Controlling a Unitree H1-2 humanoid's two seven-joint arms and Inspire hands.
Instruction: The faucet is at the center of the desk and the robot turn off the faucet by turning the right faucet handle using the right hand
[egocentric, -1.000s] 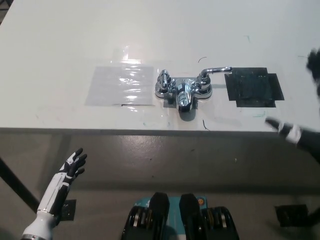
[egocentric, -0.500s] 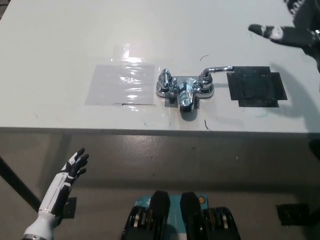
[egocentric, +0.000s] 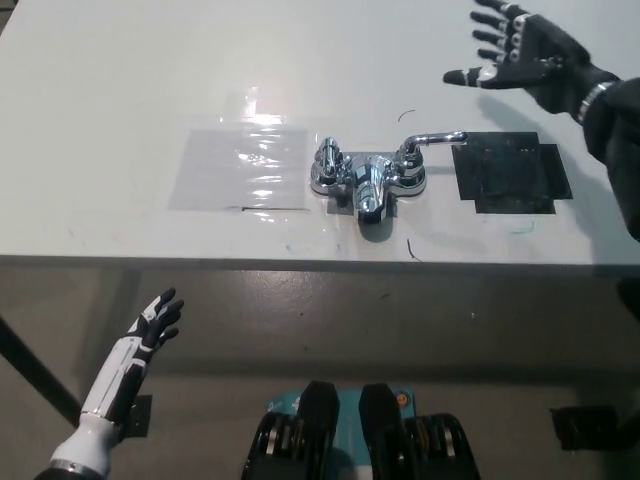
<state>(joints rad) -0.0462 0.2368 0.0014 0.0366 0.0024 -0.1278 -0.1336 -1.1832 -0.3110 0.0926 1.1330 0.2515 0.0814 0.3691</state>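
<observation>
Faucet: chrome faucet (egocentric: 366, 182) at the middle of the white surface (egocentric: 120, 90), near its front edge, spout toward the robot.
Right handle: the lever (egocentric: 432, 141) rises from the faucet's right side and points right, its tip just at the upper left corner of the black patch (egocentric: 511, 177).
Left handle: the knob (egocentric: 328, 158) stands on the faucet's left side, just beside the clear sheet.
Right robot hand: the black hand (egocentric: 522, 55) hovers above the far right of the surface, behind and to the right of the right handle, well apart from it; fingers spread, pointing left, holding nothing.
Left robot hand: the white hand (egocentric: 152, 324) rests low at the lower left, in front of the surface edge and below it, fingers apart, empty.
Clear sheet: a glossy taped rectangle (egocentric: 240, 168) lies flat left of the faucet.
Black patch: lies flat right of the faucet, under the black forearm's side of the surface.
</observation>
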